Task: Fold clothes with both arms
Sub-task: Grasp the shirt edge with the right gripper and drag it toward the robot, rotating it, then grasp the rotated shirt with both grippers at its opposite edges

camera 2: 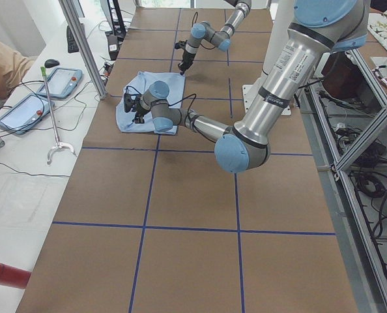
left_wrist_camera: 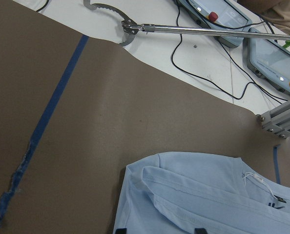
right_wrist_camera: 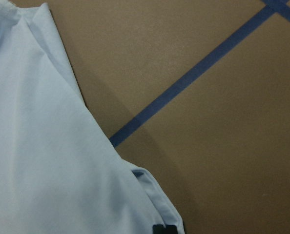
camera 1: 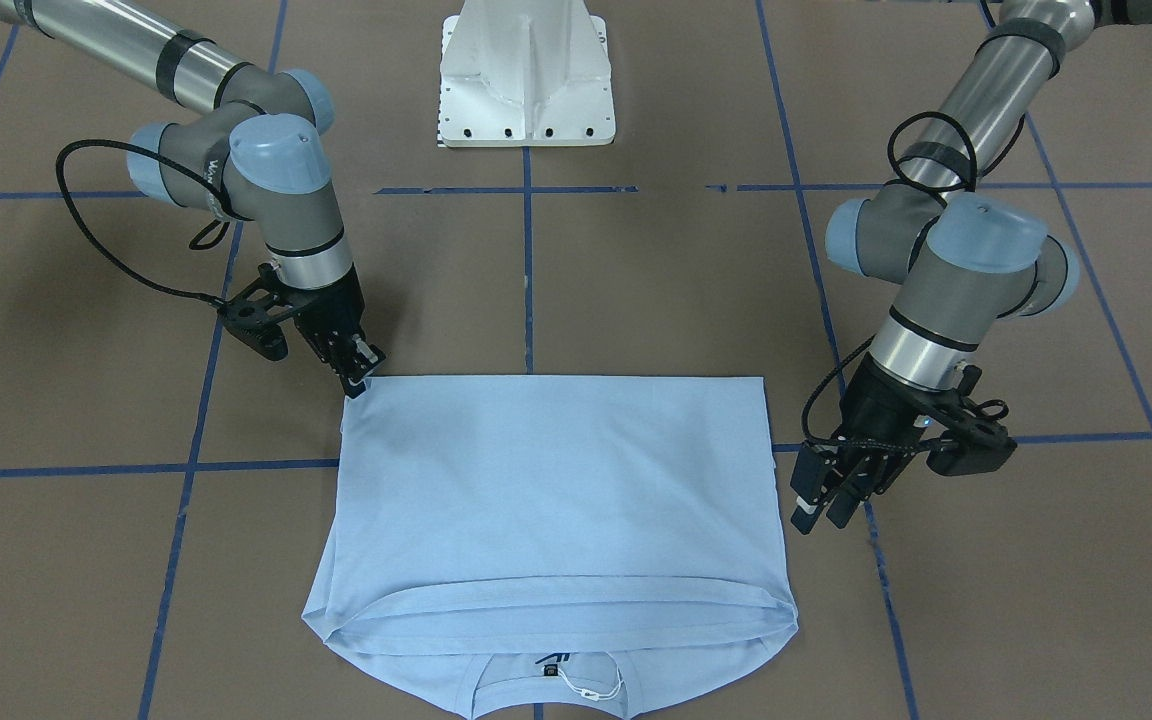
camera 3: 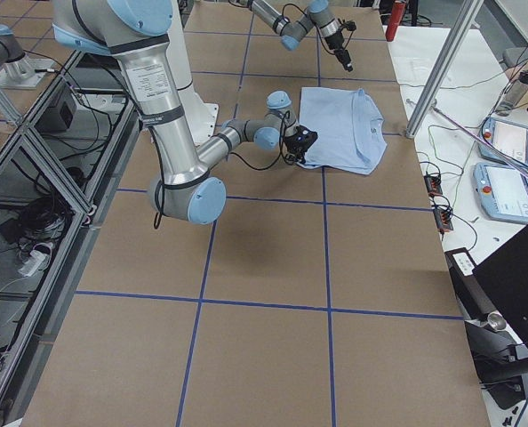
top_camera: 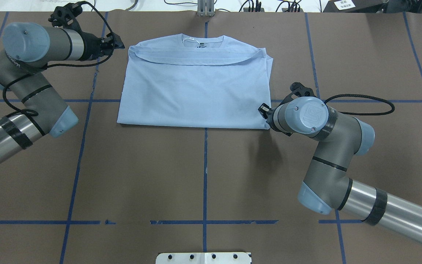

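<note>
The light blue T-shirt (camera 1: 556, 500) lies folded flat on the brown table, its collar, dark neck label (camera 1: 548, 672) and white tag string on the side away from the robot's base. It also shows in the overhead view (top_camera: 192, 95). My left gripper (camera 1: 821, 510) (top_camera: 119, 44) hovers open just outside the shirt's shoulder corner; the left wrist view shows that corner (left_wrist_camera: 150, 180) ahead of the spread fingertips. My right gripper (camera 1: 358, 382) (top_camera: 264, 110) is at the shirt's folded corner nearest the base, its fingers closed at the cloth (right_wrist_camera: 47, 170).
The white pedestal base (camera 1: 526, 90) stands behind the shirt. Blue tape lines (top_camera: 205, 165) cross the table. Beyond the table's far edge lie a metal reach grabber (left_wrist_camera: 184, 30) and teach pendants (left_wrist_camera: 272, 44) with cables.
</note>
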